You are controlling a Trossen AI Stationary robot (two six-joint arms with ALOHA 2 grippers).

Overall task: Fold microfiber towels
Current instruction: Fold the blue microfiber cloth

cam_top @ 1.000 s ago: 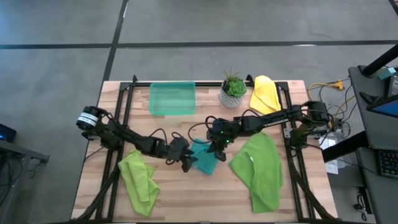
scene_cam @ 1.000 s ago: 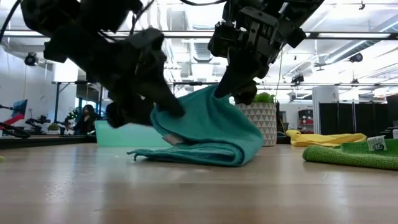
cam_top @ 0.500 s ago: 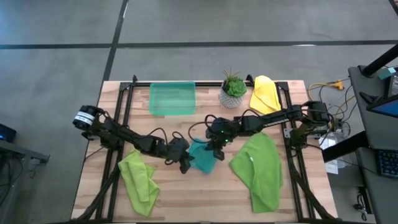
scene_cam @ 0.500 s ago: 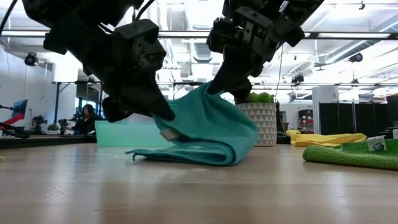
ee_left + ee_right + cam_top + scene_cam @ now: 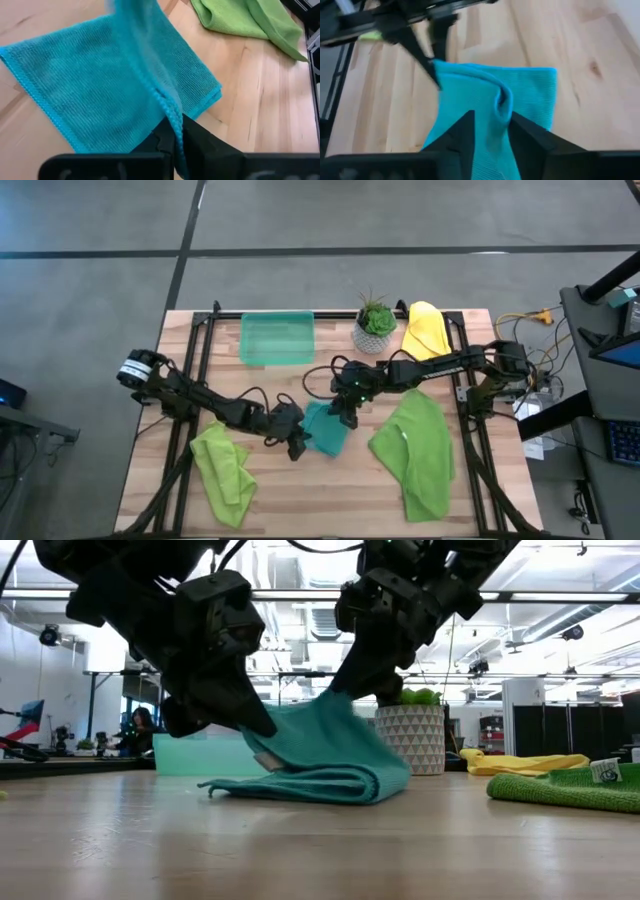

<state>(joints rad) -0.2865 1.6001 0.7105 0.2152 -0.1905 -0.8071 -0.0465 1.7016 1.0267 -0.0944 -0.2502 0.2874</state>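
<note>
Teal towel: the teal towel (image 5: 325,430) lies near the middle of the table (image 5: 300,510), already doubled, with its rounded fold toward the right side and its loose layers toward the left, as the low view shows (image 5: 320,765).
Raised flap: the top layer is lifted off the lower layers and held up by two corners, one at each end effector.
Left end effector: the left end effector (image 5: 296,442) sits at the towel's left near corner, its fingers pinched closed on the teal edge, which the left wrist view shows running down between them (image 5: 172,137).
Right end effector: the right end effector (image 5: 346,408) is at the towel's far right corner, its fingers partly open and opening around a bunched ridge of the cloth (image 5: 492,125).
Key relation: the towel hangs between the two end effectors, so the held edge runs on a diagonal from left-near to right-far; the resting part lies below and mostly between them.
Nearer arm: both touch the towel; neither is farther off.
Judged next move: the held edge likely has to be carried across and laid down flush on the lower layers, the right end effector letting go first and the left soon after.
Other towels: one lime green towel (image 5: 225,470) lies left and near, a larger lime green towel (image 5: 415,455) right, and the yellow towel (image 5: 425,330) at the far right, all apart from the end effectors.
</note>
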